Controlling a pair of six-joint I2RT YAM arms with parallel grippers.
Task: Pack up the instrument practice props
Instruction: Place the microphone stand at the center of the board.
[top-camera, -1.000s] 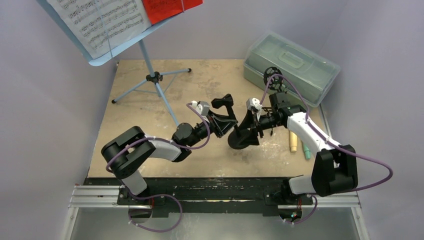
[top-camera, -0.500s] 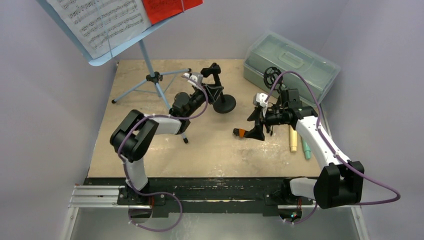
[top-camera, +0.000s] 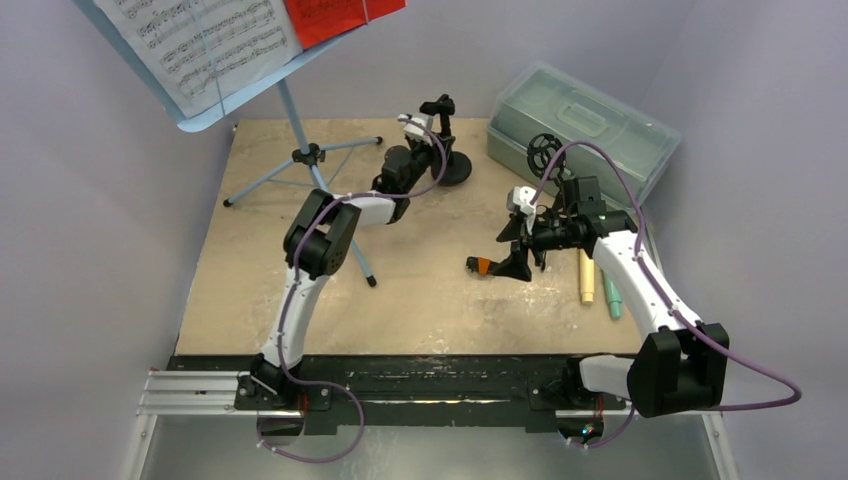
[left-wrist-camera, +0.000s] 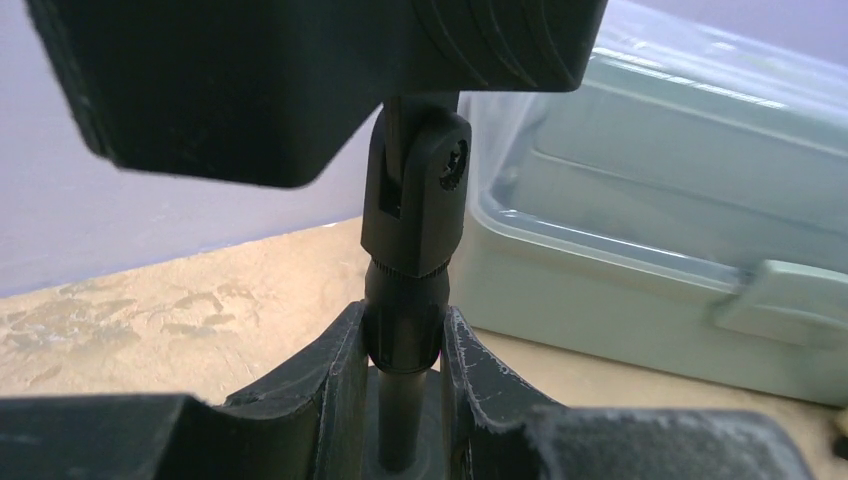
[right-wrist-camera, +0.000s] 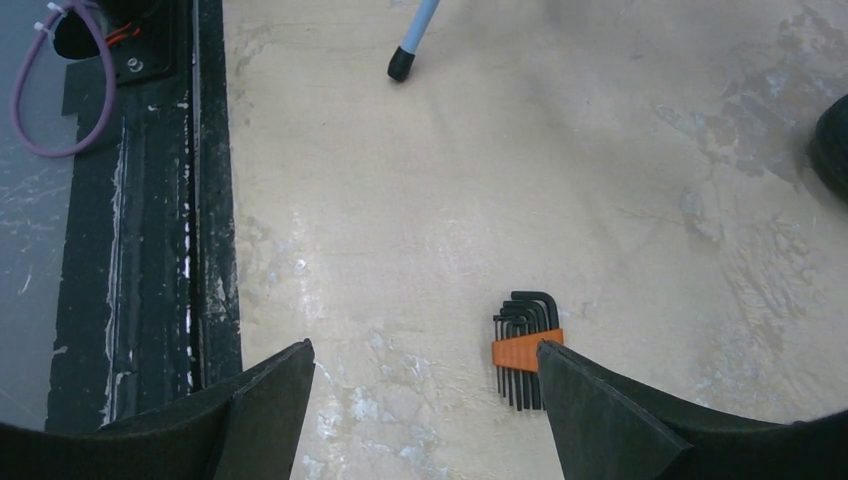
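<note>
Now, left gripper (left-wrist-camera: 402, 350): closed on the thin stem of the black mic holder (left-wrist-camera: 415, 200), one finger on each side, just under its swivel joint.
Left gripper, from above (top-camera: 428, 148): reached far out to the back of the table (top-camera: 420, 300), the arm bent at the elbow.
Black mic holder, place (top-camera: 457, 172): upright, clip on top, round base at or just above the board; I cannot tell whether it touches. It is just beside the left end of the plastic case (top-camera: 580, 115).
Plastic case, wrist view (left-wrist-camera: 650, 250): lid shut, filling the right side right behind the stem.
Right gripper (right-wrist-camera: 422, 350): jaws spread wide, holding nothing, pointing mostly level, to the left, over the table (right-wrist-camera: 450, 200).
Right gripper, from above (top-camera: 513, 252): over the middle of the table, right of centre.
Hex key set (right-wrist-camera: 527, 352): black keys in an orange clip, flat on the board, just inside the right-hand finger.
Cream microphone (top-camera: 587, 275): lying on the board by the right forearm.
Teal microphone (top-camera: 612, 298): beside the cream one, partly hidden under the arm.
Sheet-music rack (top-camera: 215, 120): standing back left on its tripod; one leg tip (right-wrist-camera: 402, 65) shows in the right wrist view.
White page (top-camera: 190, 40) and red page (top-camera: 335, 15): both on the rack.
</note>
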